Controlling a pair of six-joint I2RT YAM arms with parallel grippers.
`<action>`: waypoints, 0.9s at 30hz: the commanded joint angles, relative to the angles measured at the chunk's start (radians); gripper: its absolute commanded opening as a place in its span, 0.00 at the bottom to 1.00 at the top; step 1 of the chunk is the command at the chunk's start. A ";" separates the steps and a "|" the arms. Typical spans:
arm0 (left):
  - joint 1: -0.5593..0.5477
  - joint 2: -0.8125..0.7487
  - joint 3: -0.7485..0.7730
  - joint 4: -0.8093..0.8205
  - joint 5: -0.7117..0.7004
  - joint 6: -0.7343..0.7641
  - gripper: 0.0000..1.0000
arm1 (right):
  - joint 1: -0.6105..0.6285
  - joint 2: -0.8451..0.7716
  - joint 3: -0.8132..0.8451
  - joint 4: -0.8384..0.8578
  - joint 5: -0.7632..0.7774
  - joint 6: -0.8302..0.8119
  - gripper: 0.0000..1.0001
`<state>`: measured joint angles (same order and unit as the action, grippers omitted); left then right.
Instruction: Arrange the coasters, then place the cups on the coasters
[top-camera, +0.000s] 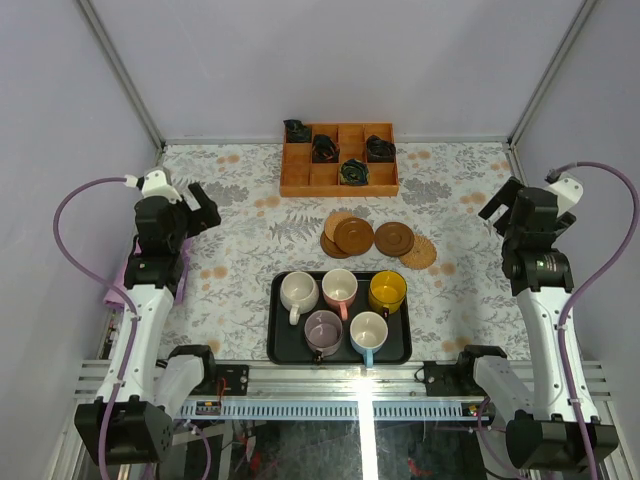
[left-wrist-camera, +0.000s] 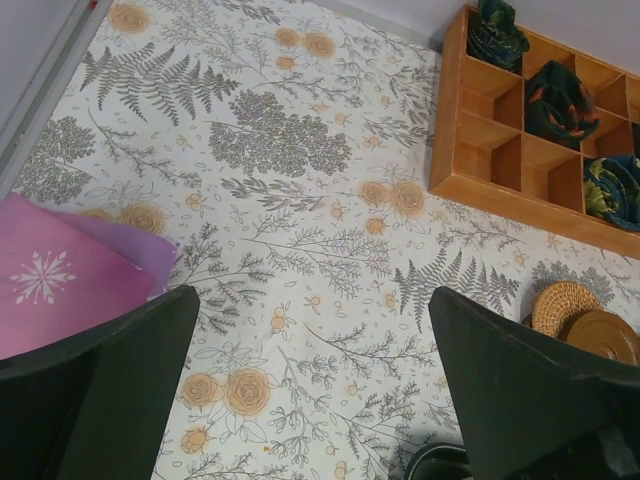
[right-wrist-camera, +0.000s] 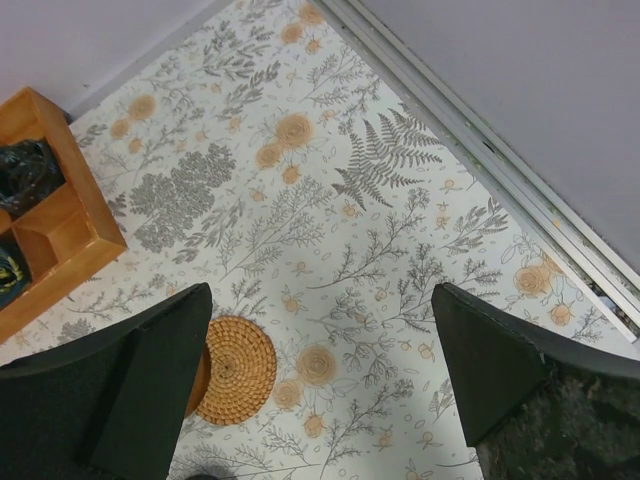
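Note:
Several round brown coasters (top-camera: 355, 235) lie overlapping in a loose cluster mid-table, with a paler woven one (top-camera: 418, 252) at its right end. Several cups stand on a black tray (top-camera: 276, 335) near the front: cream-white (top-camera: 298, 292), pink (top-camera: 339, 288), yellow (top-camera: 387, 291), mauve (top-camera: 322, 329) and light blue (top-camera: 368, 331). My left gripper (top-camera: 200, 207) hangs open over the left side of the cloth, holding nothing. My right gripper (top-camera: 500, 205) is open at the far right, also empty. In the right wrist view the woven coaster (right-wrist-camera: 238, 368) lies beside the left finger. The left wrist view catches a woven coaster (left-wrist-camera: 563, 305) at its right edge.
An orange wooden box (top-camera: 340, 160) with square cells holding small dark objects stands at the back centre. A pink cloth (left-wrist-camera: 60, 270) lies at the table's left edge. Walls close in the back and both sides, and a floral cloth (top-camera: 240, 230) covers the table.

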<state>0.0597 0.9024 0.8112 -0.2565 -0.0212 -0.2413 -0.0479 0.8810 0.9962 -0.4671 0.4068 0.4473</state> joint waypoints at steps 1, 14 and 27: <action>0.005 -0.009 0.006 -0.032 -0.059 -0.025 1.00 | -0.001 -0.017 -0.022 0.019 0.019 -0.007 0.99; 0.004 -0.066 -0.014 0.025 -0.060 -0.077 1.00 | -0.001 -0.051 -0.043 0.062 -0.081 -0.022 0.99; -0.087 0.067 0.012 0.082 0.117 -0.093 1.00 | 0.000 0.074 0.021 -0.076 -0.190 -0.057 0.99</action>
<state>0.0341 0.9501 0.7929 -0.2569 0.0620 -0.3351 -0.0479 0.9203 0.9638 -0.4965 0.2417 0.4225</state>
